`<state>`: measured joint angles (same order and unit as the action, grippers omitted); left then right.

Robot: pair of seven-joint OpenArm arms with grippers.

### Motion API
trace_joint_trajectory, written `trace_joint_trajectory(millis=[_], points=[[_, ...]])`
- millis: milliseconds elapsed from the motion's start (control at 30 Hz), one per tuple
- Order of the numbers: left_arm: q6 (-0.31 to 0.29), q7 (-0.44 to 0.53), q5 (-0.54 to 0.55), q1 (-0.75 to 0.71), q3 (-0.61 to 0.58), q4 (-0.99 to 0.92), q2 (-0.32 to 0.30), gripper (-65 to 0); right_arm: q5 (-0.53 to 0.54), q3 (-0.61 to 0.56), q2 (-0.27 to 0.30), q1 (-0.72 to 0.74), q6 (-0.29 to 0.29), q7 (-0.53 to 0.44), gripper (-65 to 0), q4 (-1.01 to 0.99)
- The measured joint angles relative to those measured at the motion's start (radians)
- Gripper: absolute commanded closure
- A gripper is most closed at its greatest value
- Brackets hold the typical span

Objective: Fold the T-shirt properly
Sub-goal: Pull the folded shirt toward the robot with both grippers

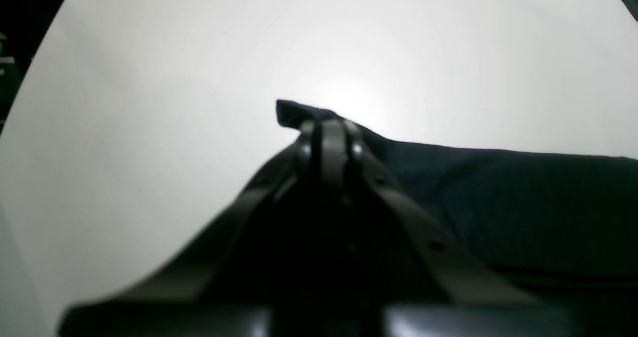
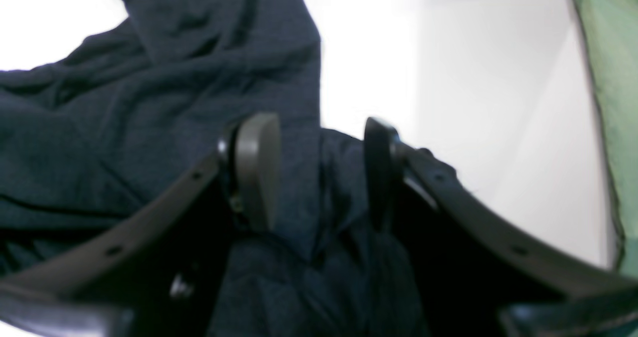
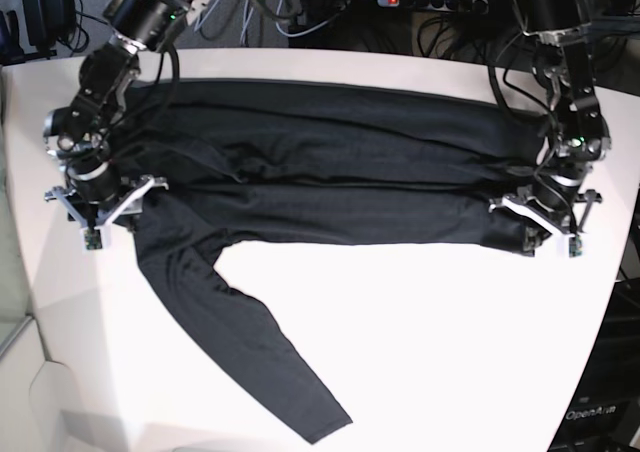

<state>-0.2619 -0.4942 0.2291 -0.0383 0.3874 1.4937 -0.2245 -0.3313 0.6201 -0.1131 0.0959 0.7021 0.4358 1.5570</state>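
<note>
The T-shirt (image 3: 320, 172) lies spread across the white counter (image 3: 420, 352), its body folded into a long band running from 9 to 3 o'clock in the base view, with one long sleeve (image 3: 250, 362) trailing loose toward 6 o'clock. That band shape suggests a lengthwise fold has been laid, each arm stationed at one end to keep the edge straight.

At 3 o'clock the left gripper (image 1: 329, 127) has its fingers pressed together on a corner of the cloth, which pokes up just beyond the tips; holding that end pinned would keep the fold from sliding.

At 9 o'clock the right gripper (image 2: 319, 172) stands with its fingers (image 2: 256, 167) well apart, fabric bunched between them. The wrist view is blurred, but they appear to grip nothing, the cloth simply resting there.

The stray sleeve looks like the next thing needing to be brought in.
</note>
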Motion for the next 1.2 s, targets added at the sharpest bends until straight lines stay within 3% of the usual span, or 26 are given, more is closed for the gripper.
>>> trace_joint_trajectory(millis=[233,967,1067,1200], points=[[0.0,0.0,0.0,0.0,0.004,0.0,0.0,0.0,-0.003,0.058,0.003,-0.003,0.0,0.006,-28.6,-0.08],[0.0,0.0,0.0,0.0,0.004,0.0,0.0,0.0,-0.001,0.056,-0.036,-0.024,0.0,-0.003,-28.2,-0.09],[0.0,0.0,0.0,0.0,0.004,0.0,0.001,0.0,0.005,0.056,-0.036,-0.026,0.0,-0.018,-23.0,-0.123],[0.0,0.0,0.0,-0.001,0.004,0.0,0.0,0.0,0.011,0.056,-0.034,-0.024,0.0,-0.017,-5.2,-0.129]])
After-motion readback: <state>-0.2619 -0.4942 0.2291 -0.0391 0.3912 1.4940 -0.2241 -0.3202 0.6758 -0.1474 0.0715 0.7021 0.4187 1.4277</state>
